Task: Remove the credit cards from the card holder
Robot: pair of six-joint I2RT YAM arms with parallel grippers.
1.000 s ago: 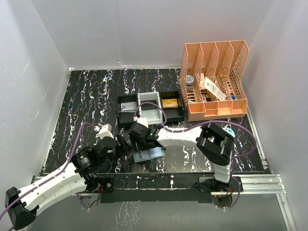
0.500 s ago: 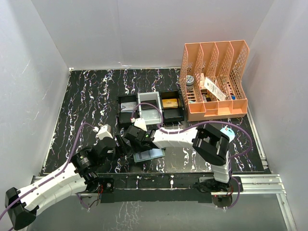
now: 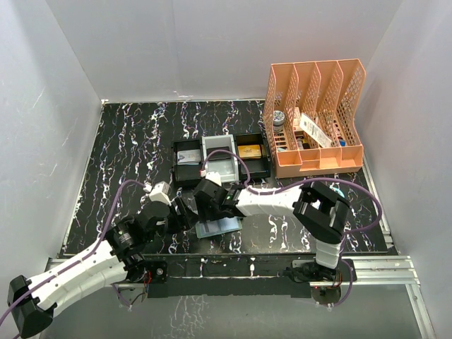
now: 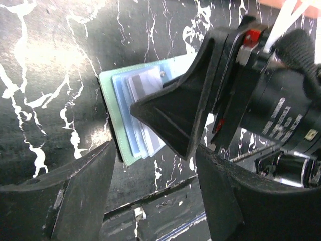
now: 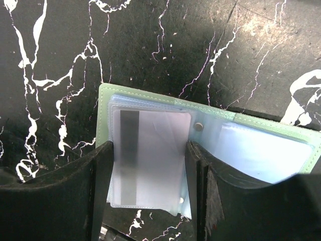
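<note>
The sage-green card holder (image 3: 220, 227) lies open on the black marbled table near the front edge, its pale blue sleeves (image 5: 261, 155) facing up. A credit card (image 5: 155, 130), pale with a dark stripe, sits inside the top clear sleeve; it also shows in the left wrist view as the card (image 4: 145, 83). My right gripper (image 5: 148, 153) is directly over it, fingers (image 5: 100, 170) standing at the card's two long edges, jaws apart. My left gripper (image 4: 154, 155) hovers open just left of the card holder's green edge (image 4: 113, 120), holding nothing.
A row of black and white trays (image 3: 222, 159) sits behind the card holder. An orange file organiser (image 3: 314, 116) with small items stands at the back right. The table's metal front rail (image 3: 233, 268) runs close below the card holder.
My right gripper's jaws have narrowed in on the card's edges and it has stayed in place over the card holder. My left gripper has edged a little closer.
</note>
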